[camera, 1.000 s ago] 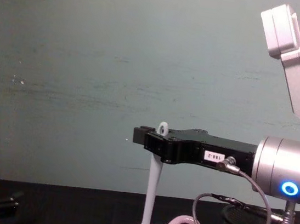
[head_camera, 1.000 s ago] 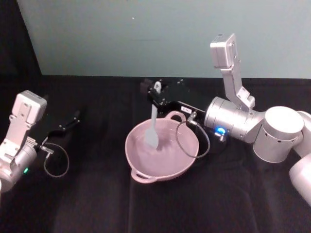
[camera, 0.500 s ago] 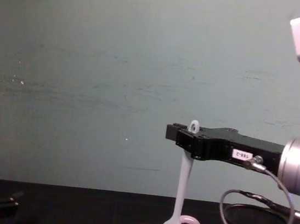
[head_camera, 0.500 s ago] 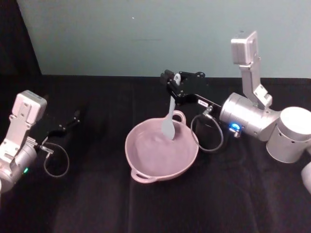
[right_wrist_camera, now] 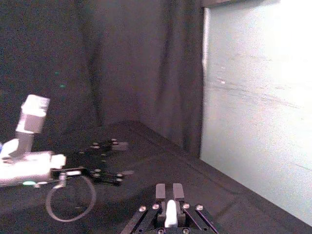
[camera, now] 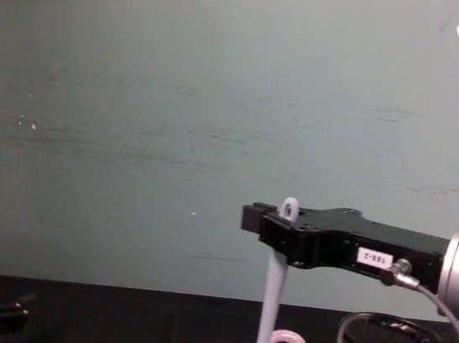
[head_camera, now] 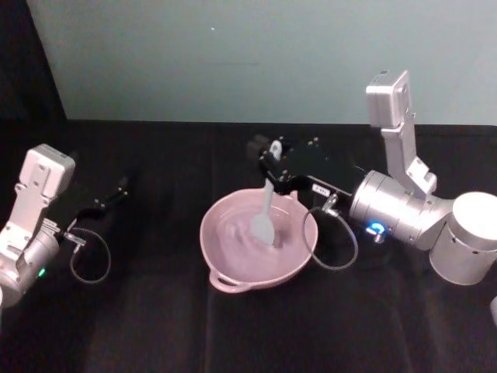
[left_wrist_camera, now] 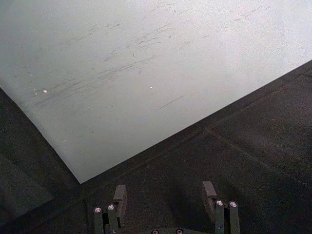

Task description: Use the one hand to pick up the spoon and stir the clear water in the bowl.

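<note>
Right pincer (head_camera: pixel 269 155) tight, left pincer (left_wrist_camera: pixel 165 187) wide.

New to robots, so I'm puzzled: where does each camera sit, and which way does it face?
Head: high, looking down on the pink bowl; left gripper, right gripper show.
Chest: low, facing the wall; right gripper holds spoon.
Left wrist: faces wall and table; open left gripper.
Right wrist: looks across the table; its gripper clamps spoon.
Head and chest share spoon, bowl.

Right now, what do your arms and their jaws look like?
The right arm and left arm are white with silver wrists, flat black jaws and looping grey cables. The right has a blue ring light and a small white label.
</note>
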Robot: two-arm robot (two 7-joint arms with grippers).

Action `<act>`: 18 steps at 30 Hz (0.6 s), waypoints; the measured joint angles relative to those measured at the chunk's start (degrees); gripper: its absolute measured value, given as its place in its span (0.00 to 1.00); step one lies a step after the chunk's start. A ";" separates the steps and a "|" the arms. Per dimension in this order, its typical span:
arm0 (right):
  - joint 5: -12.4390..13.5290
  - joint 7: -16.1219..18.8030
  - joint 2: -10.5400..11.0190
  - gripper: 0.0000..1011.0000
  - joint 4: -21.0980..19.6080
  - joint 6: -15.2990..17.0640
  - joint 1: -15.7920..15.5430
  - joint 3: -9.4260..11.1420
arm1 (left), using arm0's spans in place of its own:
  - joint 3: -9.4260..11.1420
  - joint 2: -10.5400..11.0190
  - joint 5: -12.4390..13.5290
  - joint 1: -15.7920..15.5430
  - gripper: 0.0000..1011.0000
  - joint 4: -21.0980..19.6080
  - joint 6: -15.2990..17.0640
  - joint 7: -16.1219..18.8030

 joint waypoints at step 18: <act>-0.04 0.35 -4.57 0.10 4.01 -0.98 2.18 -1.80 | 0.00 0.00 0.00 0.00 1.00 0.00 0.00 0.00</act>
